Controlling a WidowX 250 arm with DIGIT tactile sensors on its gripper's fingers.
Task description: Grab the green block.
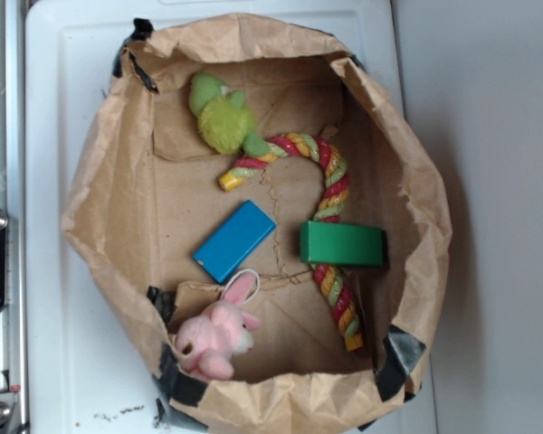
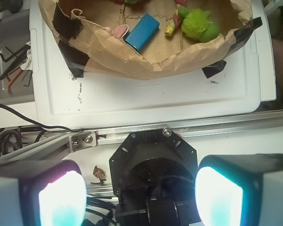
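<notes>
Exterior view: the green block (image 1: 341,244) lies in the paper-lined bin (image 1: 407,194), right of the blue block (image 1: 234,240), touching the rope toy (image 1: 329,185).

Wrist view: the gripper (image 2: 140,188) hangs outside the bin, its fingers (image 2: 61,197) spread wide, holding nothing.

No legible text or labels anywhere

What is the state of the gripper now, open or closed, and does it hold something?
Gripper: open, holding nothing; the green block lies untouched in the paper-lined box.
</notes>
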